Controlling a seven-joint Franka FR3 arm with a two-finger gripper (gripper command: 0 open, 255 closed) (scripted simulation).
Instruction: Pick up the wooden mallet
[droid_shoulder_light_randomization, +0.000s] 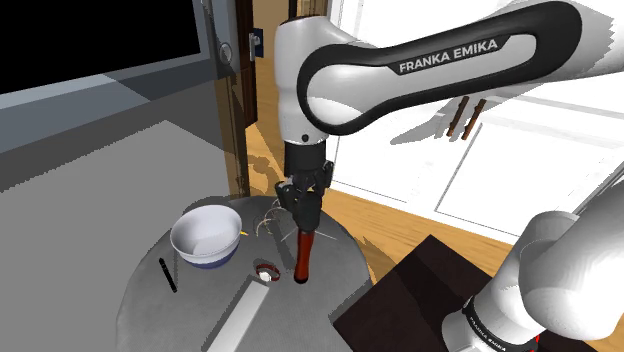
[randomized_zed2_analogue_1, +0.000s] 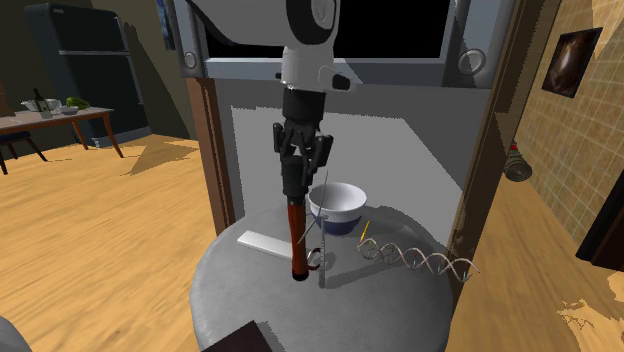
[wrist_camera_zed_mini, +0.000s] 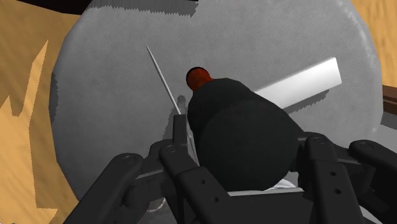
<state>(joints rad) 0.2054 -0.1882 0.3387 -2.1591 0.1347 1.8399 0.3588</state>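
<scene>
The mallet hangs upright from my gripper, which is shut on its dark head. Its red-brown handle points straight down, and its lower end is close above the round grey table. In the second exterior view the gripper clasps the top of the mallet just beside the white bowl. In the wrist view the dark mallet head bulges between my fingers, with the red handle tip beyond it.
A white bowl with a blue base stands near the mallet. Also on the table are a black pen, a flat white strip, a small round item, a thin rod and a wire spiral. A door frame stands behind.
</scene>
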